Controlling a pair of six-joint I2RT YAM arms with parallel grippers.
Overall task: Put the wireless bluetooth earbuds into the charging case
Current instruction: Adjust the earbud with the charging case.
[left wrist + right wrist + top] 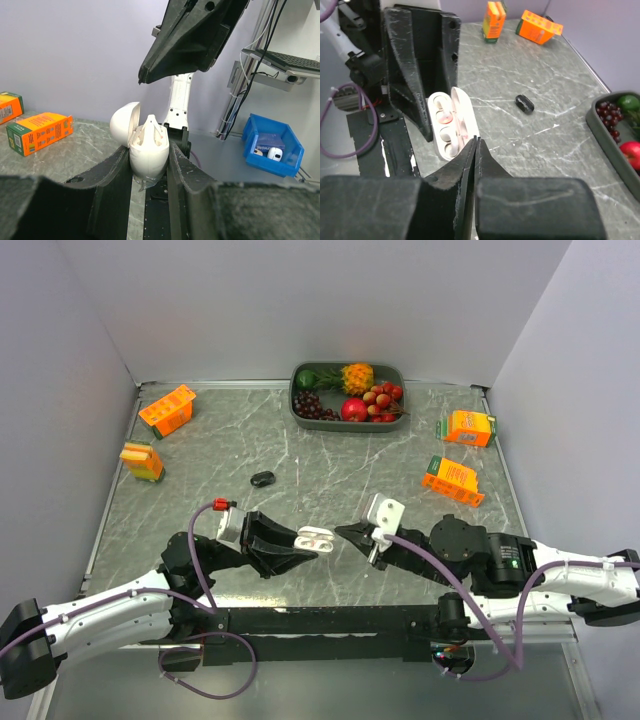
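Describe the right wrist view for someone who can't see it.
An open white charging case is clamped in the left gripper, and the right gripper, shut, points at its near end. Beyond, a small black object lies on the marbled table, with a fruit tray at right.

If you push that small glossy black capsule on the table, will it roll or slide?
The small glossy black capsule looks rounded, so it may roll or skid. Tiny and smooth, it is likely light and slippery to pinch.

I see bright, even light from overhead, with only soft shadows under the left claw point(300, 548). Near each wrist lens my fingers point(520, 210) blur; the tabletop point(560, 90) beyond them shows mild sheen.
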